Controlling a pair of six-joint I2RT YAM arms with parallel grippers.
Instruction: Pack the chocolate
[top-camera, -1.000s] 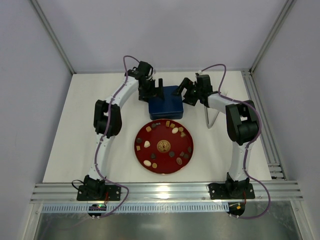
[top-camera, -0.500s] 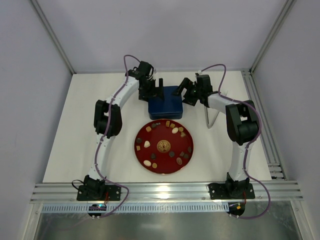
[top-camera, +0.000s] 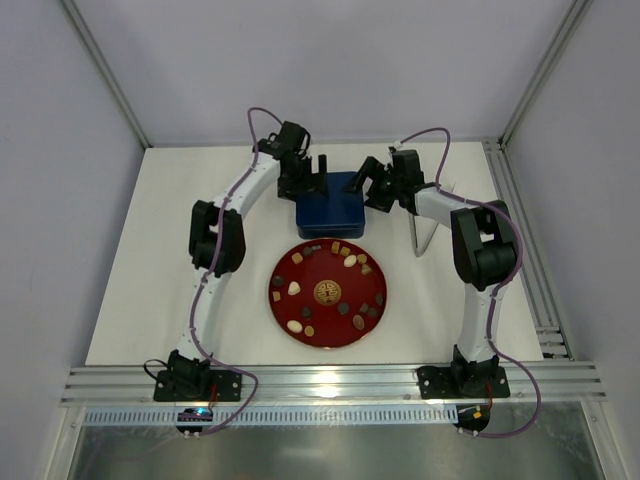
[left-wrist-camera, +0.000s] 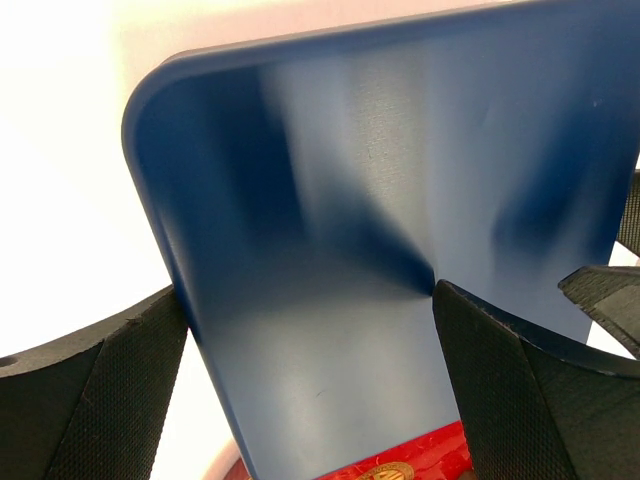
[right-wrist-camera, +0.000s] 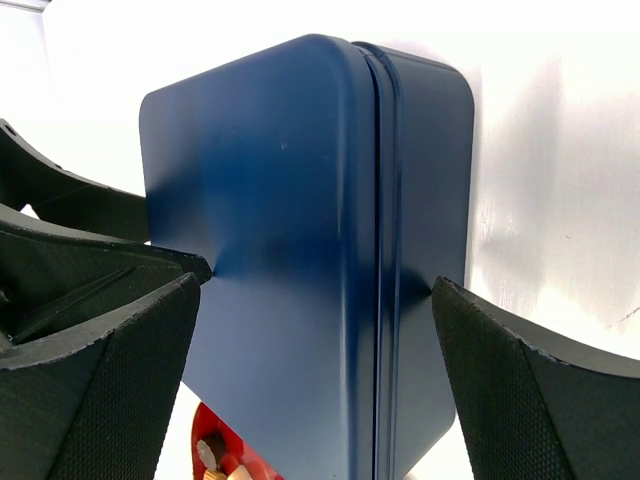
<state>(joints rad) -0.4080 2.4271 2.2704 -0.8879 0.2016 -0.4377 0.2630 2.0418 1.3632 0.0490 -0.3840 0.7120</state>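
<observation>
Roughly twenty bite-sized chocolate pieces (top-camera: 294, 288), dark, tan and cream: ringed on the round red plate (top-camera: 383, 300), middle of the white table (top-camera: 150, 280). Light, rigid, smooth, probably easily scuffed; pinch each gently across its narrow sides. Square dark-blue metal tin (top-camera: 335, 212), lid on, toward the far edge. Left gripper (top-camera: 310, 182) and right gripper (top-camera: 375, 186): spread wide at the tin's opposite sides, holding nothing; contact unclear.
</observation>
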